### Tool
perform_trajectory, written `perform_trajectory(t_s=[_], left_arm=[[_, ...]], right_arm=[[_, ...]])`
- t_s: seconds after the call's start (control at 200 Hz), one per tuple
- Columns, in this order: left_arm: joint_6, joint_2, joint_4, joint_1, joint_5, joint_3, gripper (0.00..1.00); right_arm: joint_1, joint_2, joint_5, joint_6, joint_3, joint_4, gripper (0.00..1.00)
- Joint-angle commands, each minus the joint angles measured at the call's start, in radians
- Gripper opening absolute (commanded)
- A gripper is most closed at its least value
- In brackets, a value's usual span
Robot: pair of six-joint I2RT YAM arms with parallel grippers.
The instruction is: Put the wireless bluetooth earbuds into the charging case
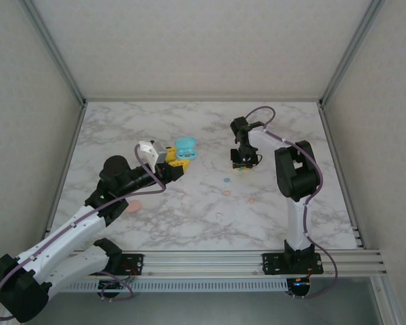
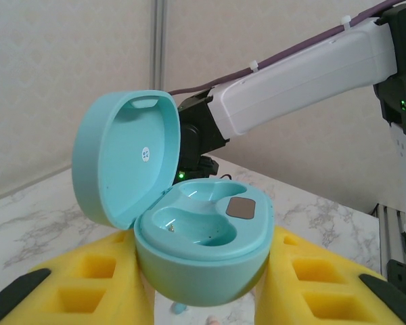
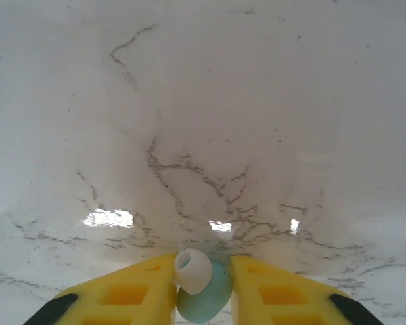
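1. The left end effector (image 2: 203, 277) pinches the teal charging case (image 2: 210, 230), its lid swung open
2. The right end effector (image 3: 203, 298) pinches a teal earbud (image 3: 204, 292) over the marble table (image 3: 203, 101)
3. A second teal earbud (image 1: 226, 180) and a salmon earbud (image 1: 226, 192) lie on the table, near each other

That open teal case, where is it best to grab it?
I'd grip the teal case by its rounded lower shell, pinching both sides from below the rim, as the left end effector does. Its lid stands open and the wells face up, so the top must stay free.
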Motion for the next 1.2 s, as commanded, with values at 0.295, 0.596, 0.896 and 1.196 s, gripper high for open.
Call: perform_trajectory(t_s=[0.295, 0.596, 0.896, 1.196], left_arm=[[0.003, -0.021, 0.000, -0.009, -0.004, 0.036, 0.29], [0.002, -0.032, -0.011, -0.009, -0.002, 0.033, 0.29], [0.002, -0.045, -0.024, -0.010, -0.009, 0.031, 0.29], [0.004, -0.041, -0.029, -0.010, -0.012, 0.031, 0.29]], right_arm=[[0.008, -0.213, 0.001, -0.021, -0.289, 0.000, 0.24], [0.025, -0.289, 0.009, -0.045, -0.405, 0.040, 0.36], [0.030, -0.232, -0.060, -0.047, -0.301, 0.042, 0.38], [0.057, -0.222, -0.187, -0.062, -0.284, 0.026, 0.37]])
